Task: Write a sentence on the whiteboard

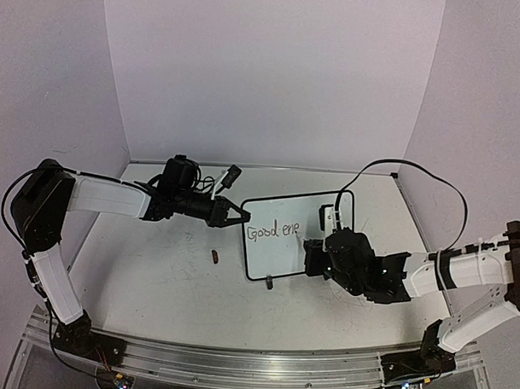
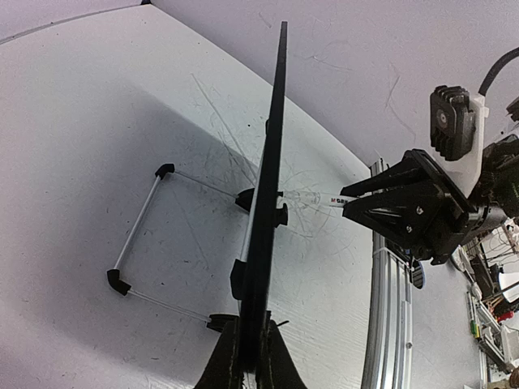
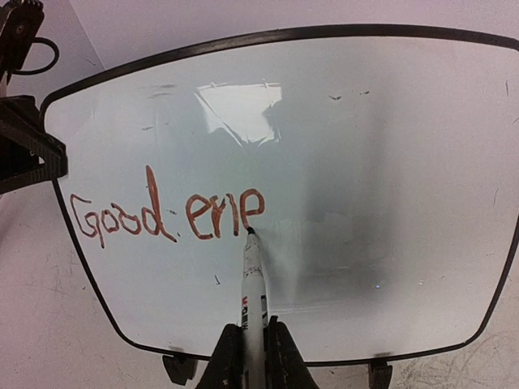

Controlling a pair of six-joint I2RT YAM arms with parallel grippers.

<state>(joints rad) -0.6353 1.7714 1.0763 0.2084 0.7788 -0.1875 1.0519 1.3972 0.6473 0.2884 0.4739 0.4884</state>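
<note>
The whiteboard (image 1: 315,215) stands tilted at the table's middle, with black feet (image 3: 180,366) along its lower rim. My left gripper (image 1: 242,214) is shut on its left edge. In the left wrist view the board is edge-on (image 2: 272,154) between that gripper's jaws (image 2: 253,356). The sentence (image 3: 166,215) reads "Good ene" in red-brown strokes, also readable from above (image 1: 273,232). My right gripper (image 3: 250,332) is shut on a white marker (image 3: 253,279). The marker's tip touches the board just under the last letter. From above, the right gripper (image 1: 316,252) sits at the board's lower right.
A small dark red object, like a pen cap (image 1: 215,258), lies on the table left of the board. A wire stand frame (image 2: 142,219) sticks out behind the board. An aluminium rail (image 1: 237,360) runs along the near edge. White walls close in the back and sides.
</note>
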